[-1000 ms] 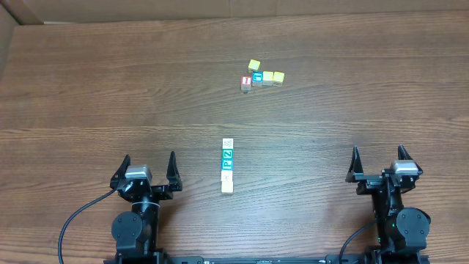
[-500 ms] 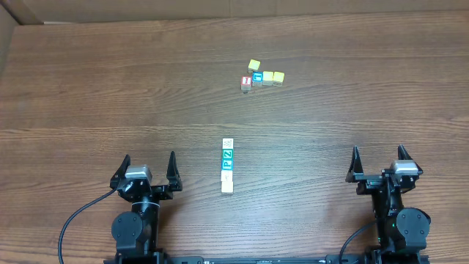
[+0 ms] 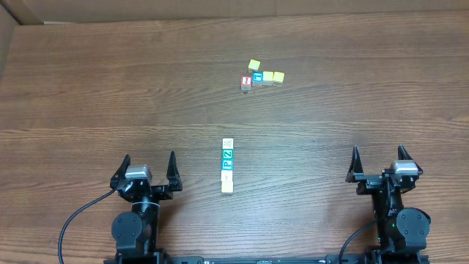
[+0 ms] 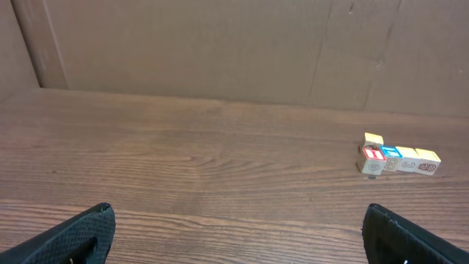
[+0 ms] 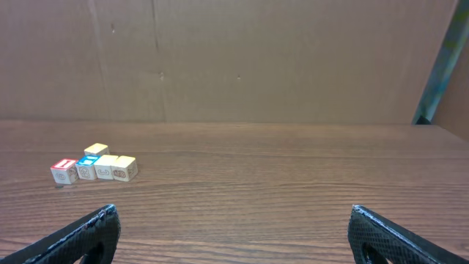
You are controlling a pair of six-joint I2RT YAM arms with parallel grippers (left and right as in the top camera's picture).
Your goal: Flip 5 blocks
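The blocks lie in a short column at the table's middle in the overhead view: a whitish block (image 3: 228, 143) farthest, then a teal-green one (image 3: 228, 154), a blue one (image 3: 228, 164), another whitish one (image 3: 228, 177) and a pale cream one (image 3: 228, 187) nearest. My left gripper (image 3: 149, 161) stands open to their left, near the front edge. On the right, equally far forward, my right gripper (image 3: 379, 155) is open. Neither touches a block. The wrist views show the left gripper (image 4: 239, 214) and right gripper (image 5: 233, 213) with bare wood between wide fingers; the column is out of their view.
A separate cluster sits at the far middle: a red-faced cube (image 3: 246, 81), a blue-faced cube (image 3: 257, 76) and yellow cubes (image 3: 273, 77). The same cluster (image 4: 399, 158) shows in the left wrist view, and the cluster (image 5: 94, 166) in the right wrist view. Cardboard walls (image 4: 220, 44) stand behind the table.
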